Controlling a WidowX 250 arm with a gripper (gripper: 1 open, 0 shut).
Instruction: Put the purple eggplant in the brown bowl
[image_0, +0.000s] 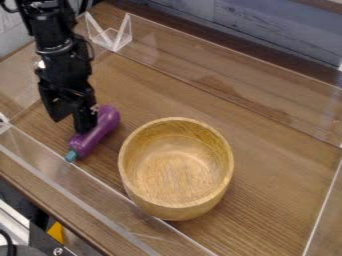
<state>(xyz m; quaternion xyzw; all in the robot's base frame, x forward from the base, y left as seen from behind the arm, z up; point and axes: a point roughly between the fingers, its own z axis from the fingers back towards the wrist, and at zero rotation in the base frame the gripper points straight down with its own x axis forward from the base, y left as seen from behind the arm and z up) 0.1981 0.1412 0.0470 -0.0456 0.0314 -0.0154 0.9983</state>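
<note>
The purple eggplant (94, 132) lies on the wooden table, its teal stem tip pointing toward the front left. Just to its right stands the brown bowl (177, 166), upright with nothing inside. My black gripper (70, 112) points straight down at the eggplant's upper left, fingers apart and open, with nothing between them. One fingertip (83, 118) hangs close over the eggplant's middle; whether it touches I cannot tell.
Clear plastic walls (80, 205) fence the table on the front and left sides. A folded clear sheet (118, 32) stands at the back behind the arm. The wooden tabletop (254, 100) stretches to the right of the bowl.
</note>
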